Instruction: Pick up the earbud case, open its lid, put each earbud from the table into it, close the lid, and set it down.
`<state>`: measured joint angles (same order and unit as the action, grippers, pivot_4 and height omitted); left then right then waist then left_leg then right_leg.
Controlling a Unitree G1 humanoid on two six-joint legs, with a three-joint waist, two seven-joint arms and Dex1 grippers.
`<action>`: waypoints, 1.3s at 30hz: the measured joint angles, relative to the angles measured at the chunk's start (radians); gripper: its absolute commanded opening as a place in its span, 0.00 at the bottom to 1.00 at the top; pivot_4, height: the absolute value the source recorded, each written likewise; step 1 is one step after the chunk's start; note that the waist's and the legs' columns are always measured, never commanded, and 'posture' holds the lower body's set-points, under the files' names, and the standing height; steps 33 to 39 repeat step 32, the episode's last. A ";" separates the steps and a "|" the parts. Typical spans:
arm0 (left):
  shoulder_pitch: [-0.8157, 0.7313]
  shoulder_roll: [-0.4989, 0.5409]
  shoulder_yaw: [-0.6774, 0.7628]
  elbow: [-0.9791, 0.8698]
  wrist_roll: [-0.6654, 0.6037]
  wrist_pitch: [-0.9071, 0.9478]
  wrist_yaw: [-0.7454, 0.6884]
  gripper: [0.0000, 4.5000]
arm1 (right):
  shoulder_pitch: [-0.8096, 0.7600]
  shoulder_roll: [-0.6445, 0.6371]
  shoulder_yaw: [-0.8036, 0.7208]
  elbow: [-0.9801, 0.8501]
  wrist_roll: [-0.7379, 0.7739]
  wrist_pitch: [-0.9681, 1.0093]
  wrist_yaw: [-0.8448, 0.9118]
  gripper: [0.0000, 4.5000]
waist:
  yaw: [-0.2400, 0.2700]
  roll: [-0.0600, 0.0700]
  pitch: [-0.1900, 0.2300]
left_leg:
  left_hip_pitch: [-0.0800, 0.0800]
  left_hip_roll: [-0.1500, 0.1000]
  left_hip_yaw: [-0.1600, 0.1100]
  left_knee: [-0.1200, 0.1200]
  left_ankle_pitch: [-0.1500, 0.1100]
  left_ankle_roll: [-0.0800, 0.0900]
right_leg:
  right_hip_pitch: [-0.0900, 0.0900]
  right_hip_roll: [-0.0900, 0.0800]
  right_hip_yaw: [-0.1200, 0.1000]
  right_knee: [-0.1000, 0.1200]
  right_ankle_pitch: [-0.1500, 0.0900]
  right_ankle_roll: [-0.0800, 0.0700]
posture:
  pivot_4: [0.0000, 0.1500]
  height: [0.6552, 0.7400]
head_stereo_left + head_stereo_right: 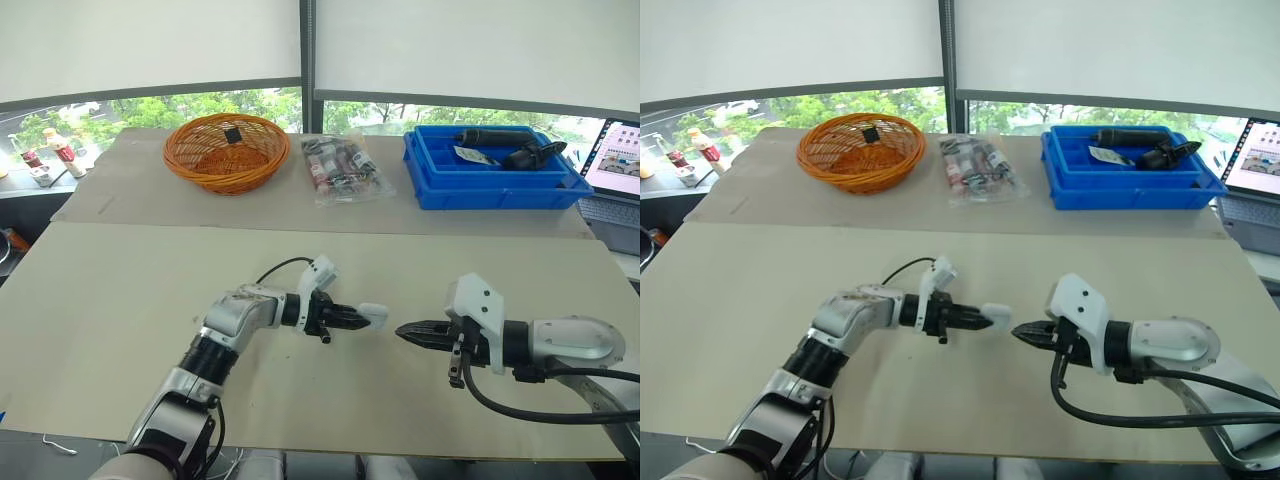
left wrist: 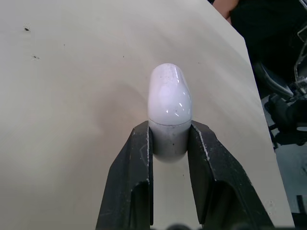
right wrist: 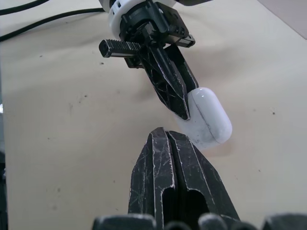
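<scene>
Left gripper (image 1: 352,318) is clamping the earbud case (image 2: 169,93) by its lower half, with one black finger pressing on each side. The rounded lid end is projecting beyond the fingertips, and the lid is sitting shut along a thin seam. The case is lying roughly level and is hanging well above the table (image 1: 120,300). Right gripper (image 1: 403,331) is pointing at the case from the opposite side, near it but apart. Its two fingers are pressing flat together and gripping nothing. Far back on the table, well apart from both grippers, an orange wicker basket (image 1: 227,150), a clear bag (image 1: 342,168) of small items and a blue bin (image 1: 500,195) are standing in a row.
</scene>
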<state>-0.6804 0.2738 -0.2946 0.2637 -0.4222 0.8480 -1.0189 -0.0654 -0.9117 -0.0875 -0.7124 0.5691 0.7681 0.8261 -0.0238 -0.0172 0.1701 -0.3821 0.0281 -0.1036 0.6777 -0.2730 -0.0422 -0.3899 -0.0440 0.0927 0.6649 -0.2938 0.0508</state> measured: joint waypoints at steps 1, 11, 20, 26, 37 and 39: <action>-0.007 0.002 -0.006 0.015 0.007 -0.010 -0.010 0.34 | 0.003 0.000 0.000 -0.001 -0.001 0.000 -0.002 0.00 | 0.000 0.000 0.000 | 0.000 0.000 0.000 0.000 0.000 0.000 | 0.000 0.000 0.000 0.000 0.000 0.000 | 1.00 0.69; -0.006 0.160 -0.035 0.020 0.145 -0.290 -0.073 0.99 | 0.000 -0.010 -0.004 -0.001 -0.021 -0.052 0.003 0.00 | -0.002 0.000 0.000 | 0.001 0.000 0.000 0.000 0.000 0.000 | 0.000 0.000 0.001 0.000 0.000 0.000 | 1.00 0.69; 0.237 0.363 0.148 -0.288 0.083 -0.436 -0.143 1.00 | 0.002 -0.148 -0.069 0.061 -0.088 -0.193 0.147 0.67 | 0.007 0.001 0.001 | -0.001 0.001 0.000 0.000 0.000 0.000 | 0.000 -0.001 0.000 -0.001 0.000 0.000 | 1.00 0.69; 0.477 0.503 0.270 -0.579 0.028 -0.456 -0.164 1.00 | 0.033 -0.252 -0.164 0.157 -0.150 -0.326 0.289 0.97 | 0.009 0.002 0.002 | 0.000 0.001 0.001 -0.001 0.000 0.000 | 0.000 -0.001 0.000 -0.001 0.000 0.000 | 1.00 0.69; 0.520 0.524 0.292 -0.643 0.032 -0.457 -0.113 1.00 | 0.007 -0.252 -0.160 0.179 -0.155 -0.366 0.326 0.97 | 0.008 0.003 0.003 | 0.000 0.001 0.002 0.000 0.000 0.000 | 0.001 -0.001 0.000 -0.001 0.000 0.000 | 1.00 0.69; 0.520 0.524 0.292 -0.643 0.032 -0.457 -0.113 1.00 | 0.007 -0.252 -0.160 0.179 -0.155 -0.366 0.326 0.97 | 0.008 0.003 0.003 | 0.000 0.001 0.002 0.000 0.000 0.000 | 0.001 -0.001 0.000 -0.001 0.000 0.000 | 1.00 0.69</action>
